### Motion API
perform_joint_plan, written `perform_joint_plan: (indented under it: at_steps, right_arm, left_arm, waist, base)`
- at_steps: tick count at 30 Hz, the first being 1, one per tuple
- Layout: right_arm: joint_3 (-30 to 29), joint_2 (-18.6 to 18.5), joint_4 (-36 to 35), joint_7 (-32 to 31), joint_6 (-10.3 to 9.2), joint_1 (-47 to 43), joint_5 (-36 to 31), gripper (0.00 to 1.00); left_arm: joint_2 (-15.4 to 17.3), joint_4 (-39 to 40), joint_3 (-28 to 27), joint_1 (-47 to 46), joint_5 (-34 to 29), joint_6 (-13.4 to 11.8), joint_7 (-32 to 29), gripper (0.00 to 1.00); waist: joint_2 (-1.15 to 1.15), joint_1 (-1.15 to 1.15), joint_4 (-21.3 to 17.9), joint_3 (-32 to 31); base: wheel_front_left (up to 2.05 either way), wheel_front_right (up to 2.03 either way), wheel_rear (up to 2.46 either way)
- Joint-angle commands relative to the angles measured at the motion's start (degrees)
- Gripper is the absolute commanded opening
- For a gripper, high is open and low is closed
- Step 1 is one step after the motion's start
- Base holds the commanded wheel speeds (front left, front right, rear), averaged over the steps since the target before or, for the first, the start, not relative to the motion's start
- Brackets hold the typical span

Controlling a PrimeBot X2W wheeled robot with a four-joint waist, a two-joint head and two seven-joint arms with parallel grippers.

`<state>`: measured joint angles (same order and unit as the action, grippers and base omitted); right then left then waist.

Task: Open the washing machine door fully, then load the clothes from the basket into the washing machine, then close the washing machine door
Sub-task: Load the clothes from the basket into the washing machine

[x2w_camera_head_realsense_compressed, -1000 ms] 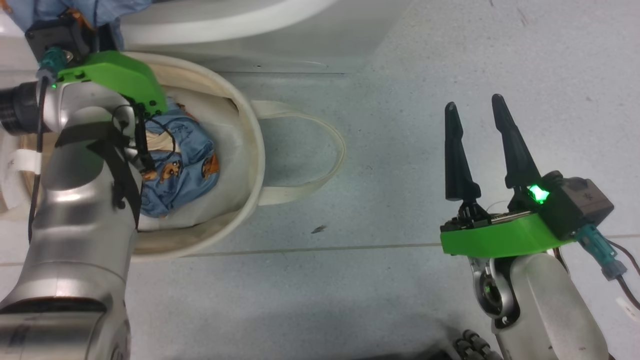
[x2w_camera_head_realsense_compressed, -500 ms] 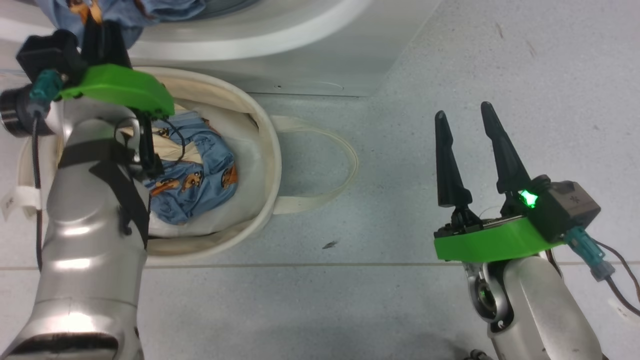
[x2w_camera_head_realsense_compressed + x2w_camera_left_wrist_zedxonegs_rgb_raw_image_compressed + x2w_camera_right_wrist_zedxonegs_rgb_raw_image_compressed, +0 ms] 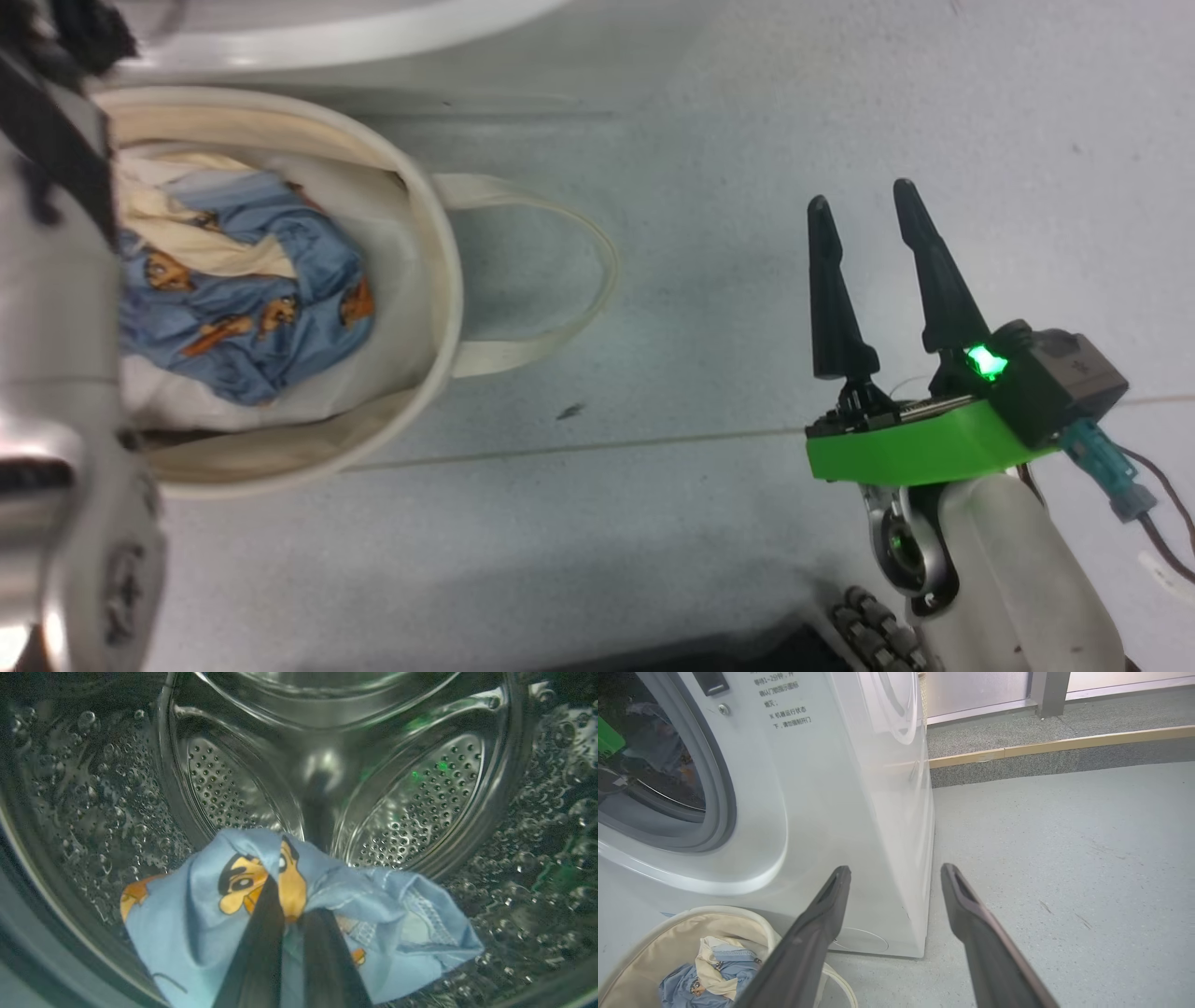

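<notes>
In the left wrist view my left gripper (image 3: 292, 900) is shut on a light-blue garment (image 3: 210, 924) printed with orange cartoon figures, held inside the perforated steel drum (image 3: 444, 788) of the washing machine (image 3: 822, 788). My left forearm (image 3: 56, 392) runs up the left edge of the head view. More of the clothes (image 3: 243, 308) lie bunched in the cream basket (image 3: 439, 233) on the floor before the machine (image 3: 327, 28). My right gripper (image 3: 861, 194) hovers open and empty over bare floor, well right of the basket. The washing machine door is out of view.
One long loop handle (image 3: 579, 252) of the basket lies flat on the grey floor toward my right gripper. A raised carpeted step with a wooden edge (image 3: 1064, 746) runs behind the machine. The basket (image 3: 668, 919) stands close against the machine's front.
My left arm has lifted out of the basket and carried a blue garment forward into the drum. The head view has shifted. The right gripper has held still, open.
</notes>
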<state>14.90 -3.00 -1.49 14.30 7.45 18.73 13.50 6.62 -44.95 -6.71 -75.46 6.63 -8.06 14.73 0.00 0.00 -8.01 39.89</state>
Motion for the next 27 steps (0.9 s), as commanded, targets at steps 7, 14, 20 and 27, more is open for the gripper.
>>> perform_joint_plan:
  at_steps: [7,14,20,27]
  right_arm:
    - [1.7,0.1,-3.0,0.7,0.03,1.1,1.4,1.00]
    - [1.1,0.1,-3.3,0.7,0.03,1.4,0.8,1.00]
    - [0.3,0.1,-3.3,0.7,0.03,2.1,-0.5,1.00]
    - [0.3,0.1,-1.3,0.7,0.03,3.1,-1.8,1.00]
  left_arm:
    - [7.1,-2.9,0.0,-10.1,-3.9,-1.5,0.3,0.00]
    - [7.2,-12.5,2.4,-17.5,-6.3,-4.8,0.3,1.00]
    - [5.9,-11.0,3.3,-17.2,-5.8,-3.9,0.3,1.00]
    - [3.1,-6.6,3.6,-9.2,-4.3,-2.0,0.3,1.00]
  waist:
    - [0.00,0.00,-3.8,5.7]
    - [0.00,0.00,-3.1,8.0]
    - [0.00,0.00,-0.4,8.3]
    - [0.00,0.00,3.4,4.2]
  base:
    - [0.00,0.00,0.00]
    - [0.00,0.00,0.00]
    - [0.00,0.00,0.00]
    - [0.00,0.00,0.00]
